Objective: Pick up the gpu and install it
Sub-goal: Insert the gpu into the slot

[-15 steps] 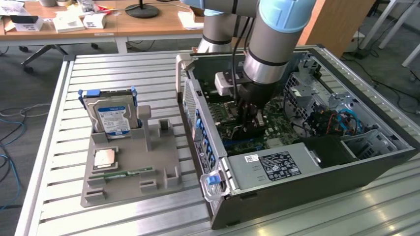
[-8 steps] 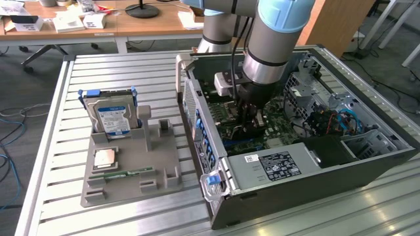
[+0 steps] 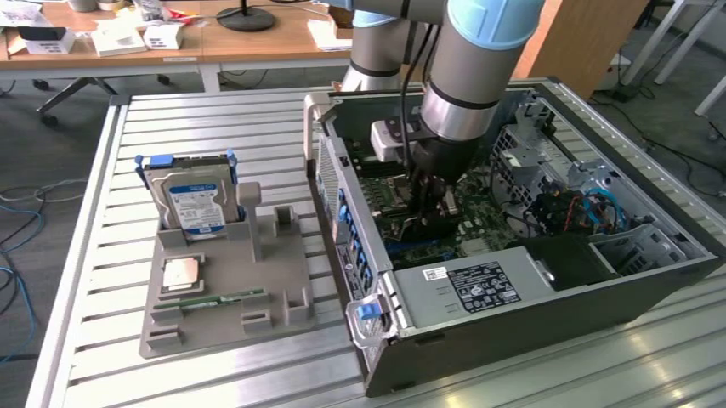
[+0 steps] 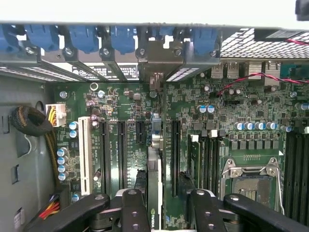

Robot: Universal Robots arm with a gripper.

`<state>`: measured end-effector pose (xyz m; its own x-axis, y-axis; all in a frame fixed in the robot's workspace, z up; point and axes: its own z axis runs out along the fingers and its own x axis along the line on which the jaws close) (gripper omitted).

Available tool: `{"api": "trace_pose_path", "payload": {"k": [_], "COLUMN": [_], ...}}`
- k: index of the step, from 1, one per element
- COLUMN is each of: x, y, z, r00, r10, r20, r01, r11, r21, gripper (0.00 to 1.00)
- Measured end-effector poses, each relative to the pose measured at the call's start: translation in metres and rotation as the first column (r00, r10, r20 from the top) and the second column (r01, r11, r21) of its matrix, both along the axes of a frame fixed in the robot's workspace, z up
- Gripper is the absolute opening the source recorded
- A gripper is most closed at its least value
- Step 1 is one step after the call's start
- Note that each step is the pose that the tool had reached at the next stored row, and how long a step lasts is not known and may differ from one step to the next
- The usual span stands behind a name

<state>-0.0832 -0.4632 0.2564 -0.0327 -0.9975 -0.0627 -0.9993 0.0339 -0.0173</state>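
The gripper is open around the gpu (image 4: 153, 164), which stands upright in a motherboard (image 4: 231, 121) slot (bracket toward twelve o'clock).

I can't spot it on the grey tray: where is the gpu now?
The gpu stands edge-on inside the open computer case, between the gripper fingers, in a motherboard slot.

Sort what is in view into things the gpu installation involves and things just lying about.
In the job: thin dark expansion card, the gpu, standing edge-on on the green motherboard; black gripper straddling it; open dark computer case.
Lying about: boxy silver hard drive with blue-white label; slim green memory stick; square processor chip; grey moulded tray bearing them.
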Motion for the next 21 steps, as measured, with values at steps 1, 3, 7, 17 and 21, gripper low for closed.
{"api": "trace_pose_path", "payload": {"k": [1, 3, 7, 17, 21], "x": [0.0, 0.0, 0.0, 0.0, 0.0], "y": [0.0, 0.0, 0.0, 0.0, 0.0], "z": [0.001, 0.0029, 0.0081, 0.0253, 0.035], "r00": [1.0, 1.0, 1.0, 1.0, 1.0], "r10": [0.0, 0.0, 0.0, 0.0, 0.0], "r20": [0.0, 0.0, 0.0, 0.0001, 0.0], "r01": [0.0, 0.0, 0.0, 0.0, 0.0], "r11": [1.0, 1.0, 1.0, 1.0, 1.0], "r21": [0.0001, 0.0, 0.0, 0.0, 0.0], "gripper": [0.4, 0.4, 0.4, 0.4, 0.4]}}
